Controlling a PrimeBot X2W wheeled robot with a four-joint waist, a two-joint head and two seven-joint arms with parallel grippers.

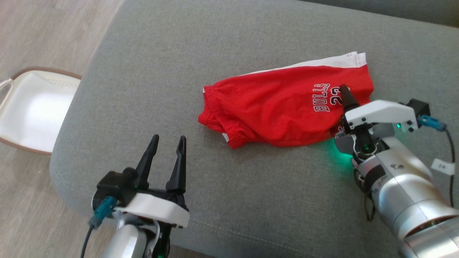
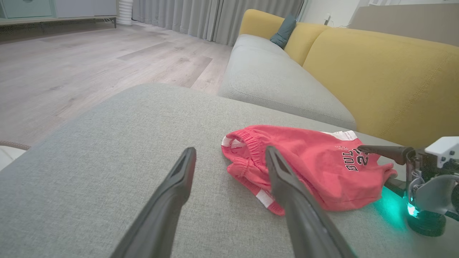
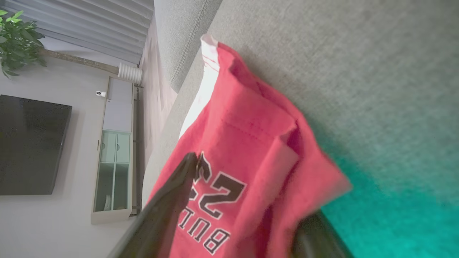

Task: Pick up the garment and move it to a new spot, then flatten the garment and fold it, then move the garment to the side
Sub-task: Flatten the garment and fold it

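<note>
Red shorts [image 1: 279,107], white-trimmed, rumpled, BULLS 23 print, on grey cushion [image 1: 215,43]

Rumpled red shorts [image 1: 279,107] on grey cushion [image 1: 215,46]

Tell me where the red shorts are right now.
In the head view the red Bulls shorts lie right of centre on the grey cushion, their right edge between the fingers of the open right claw.

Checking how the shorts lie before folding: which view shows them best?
Head view: the red shorts lie whole on the grey cushion, almost unobstructed. The left wrist view shows them foreshortened, partly behind the left gripper; the right wrist view, a close-up of the printed corner.
</note>
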